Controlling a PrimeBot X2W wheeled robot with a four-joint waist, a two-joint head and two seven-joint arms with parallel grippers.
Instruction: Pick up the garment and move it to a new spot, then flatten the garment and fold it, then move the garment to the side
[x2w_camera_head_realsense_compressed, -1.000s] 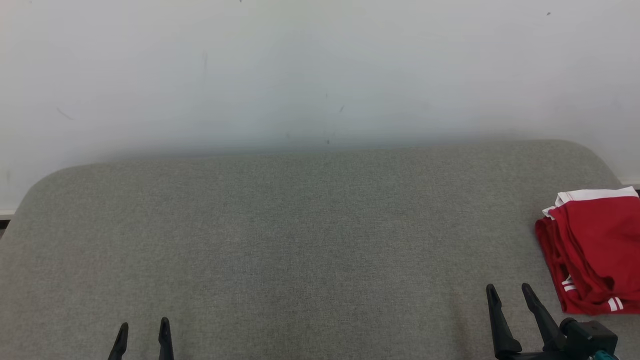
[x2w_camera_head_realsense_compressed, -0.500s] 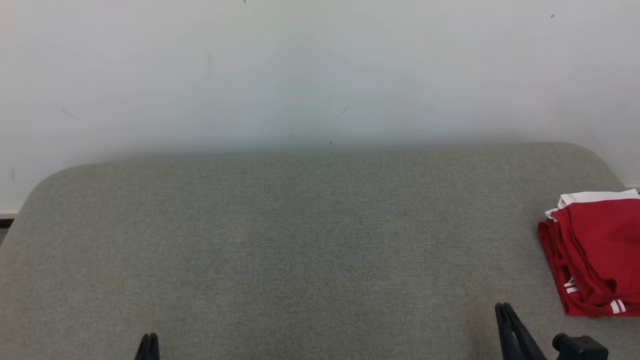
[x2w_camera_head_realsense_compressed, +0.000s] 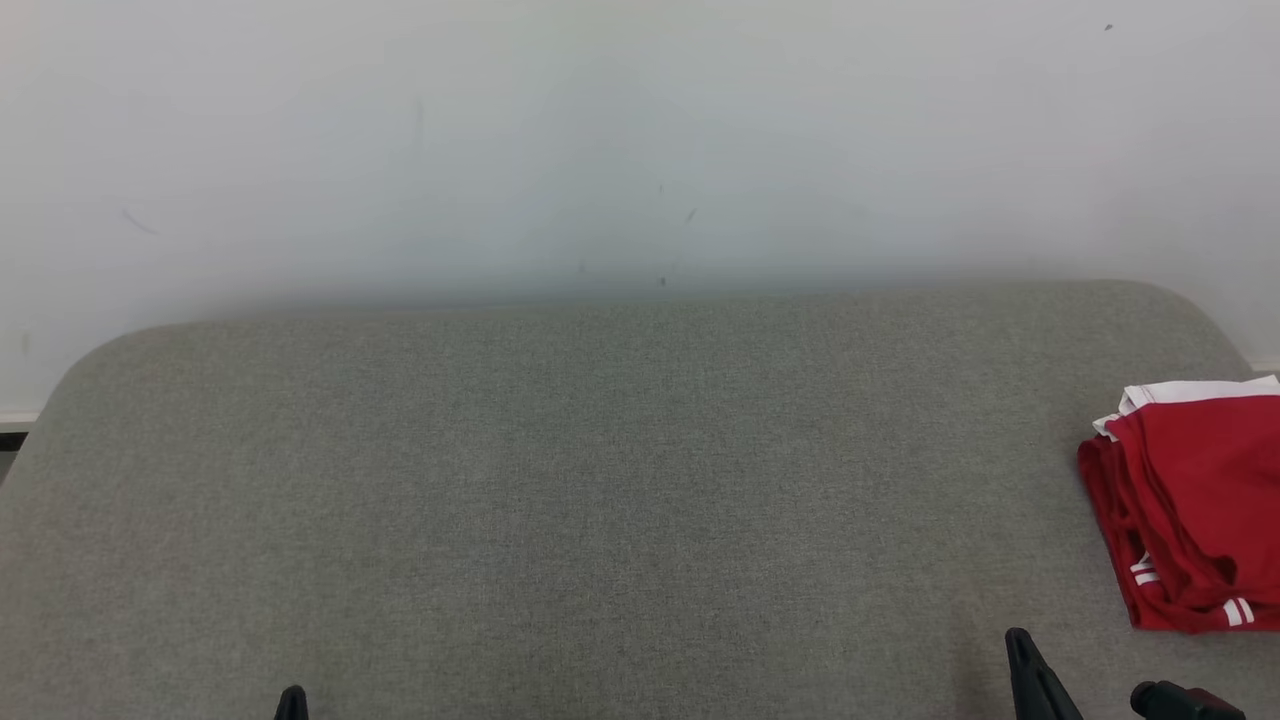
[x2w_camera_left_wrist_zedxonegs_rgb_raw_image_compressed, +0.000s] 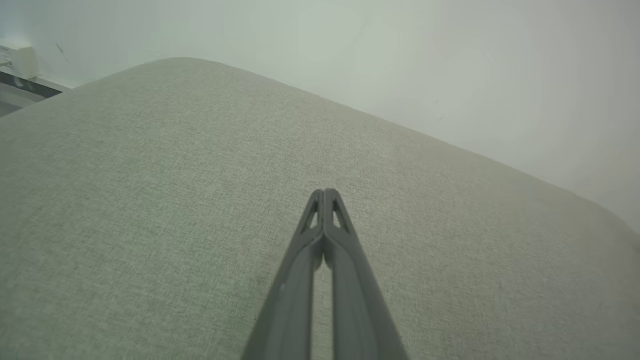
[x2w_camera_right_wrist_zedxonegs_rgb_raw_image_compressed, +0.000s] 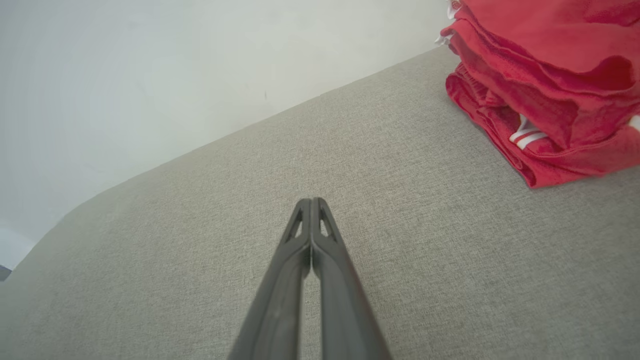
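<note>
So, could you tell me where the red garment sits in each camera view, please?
Head view: red garment at the right edge, on the grey cushion.
Right wrist view: top right corner, beyond the right gripper.
Left wrist view: grey cushion ahead of the left gripper.
Shared landmark: the cushion's far edge against the white wall.

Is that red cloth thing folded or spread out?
Folded: the red garment with white trim lies in stacked layers on the grey fabric surface.
</note>
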